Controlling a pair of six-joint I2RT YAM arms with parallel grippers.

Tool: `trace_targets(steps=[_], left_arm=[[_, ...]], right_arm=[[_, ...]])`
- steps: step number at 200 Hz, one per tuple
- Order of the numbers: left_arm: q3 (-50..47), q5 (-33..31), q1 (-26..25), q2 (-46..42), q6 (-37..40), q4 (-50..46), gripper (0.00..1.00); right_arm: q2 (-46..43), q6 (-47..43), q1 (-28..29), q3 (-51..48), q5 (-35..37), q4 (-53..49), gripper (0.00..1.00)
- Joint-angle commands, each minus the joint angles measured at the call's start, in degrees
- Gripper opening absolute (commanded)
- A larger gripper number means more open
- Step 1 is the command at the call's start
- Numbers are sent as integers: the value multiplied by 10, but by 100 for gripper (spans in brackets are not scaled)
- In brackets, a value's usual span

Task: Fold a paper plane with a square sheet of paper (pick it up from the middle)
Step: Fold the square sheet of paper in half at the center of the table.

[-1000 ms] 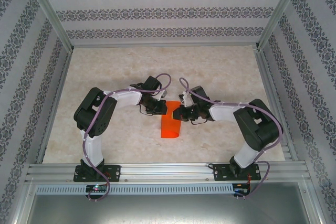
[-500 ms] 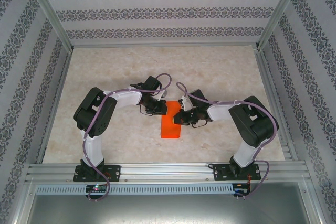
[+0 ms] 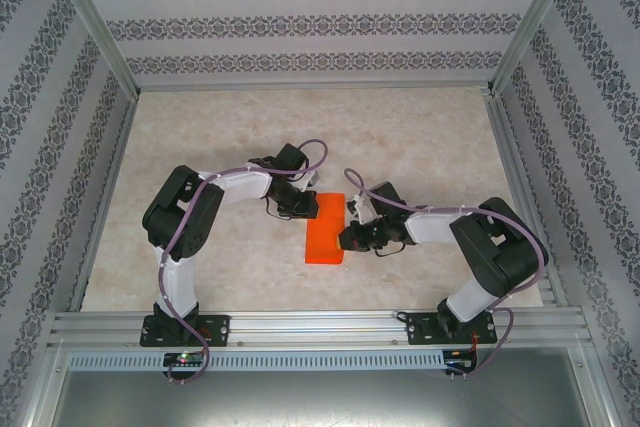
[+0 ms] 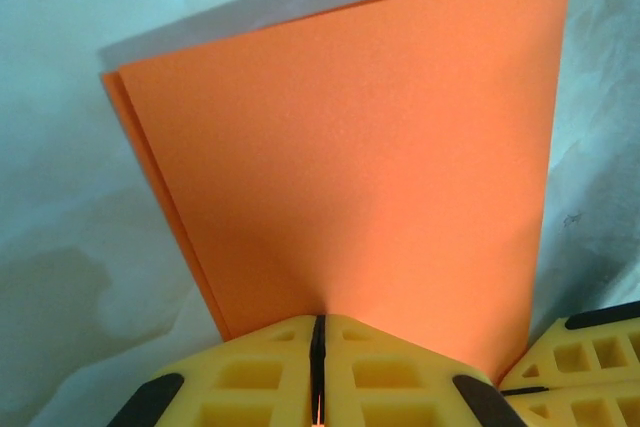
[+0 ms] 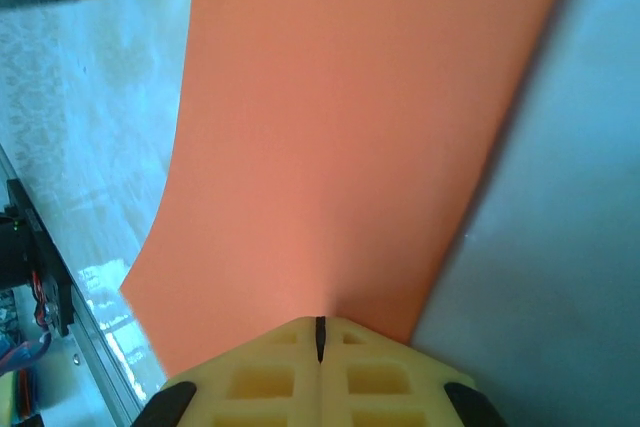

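Orange paper [image 3: 325, 230] is folded into a doubled-up rectangle on the counter [image 3: 420, 137]. Both sets of jaws are shut: left gripper [image 3: 311, 209] touching its far-left edge, right gripper [image 3: 346, 237] its right edge.

Both arms were bent at the elbow and directed inward over the middle of the worktop [image 3: 420, 137]. The left arm [image 3: 235, 185] was extended rightward with its wrist turned down; the right arm [image 3: 440, 222] was extended leftward, slightly nearer the bases. The left jaws were closed, the yellow fingers [image 4: 250, 377] meeting along a thin seam. The right jaws were likewise closed, their fingers [image 5: 260, 377] pressed together.
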Motion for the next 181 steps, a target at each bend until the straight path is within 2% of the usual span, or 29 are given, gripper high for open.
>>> trace_targets(steps=[1,51,96,138,181], left_arm=[[-23,-76,7,45,19,-93,12],[-20,-69,7,49,22,-92,12],[-26,-63,7,45,23,-87,12],[-29,-62,7,43,25,-85,12],[-29,-60,7,42,26,-81,12]], right_arm=[[-16,-7,12,-33,5,-77,4],[-74,12,28,-48,17,-104,4],[-137,57,26,5,19,-75,4],[-67,68,46,51,20,-38,4],[-17,58,72,43,39,-36,4]])
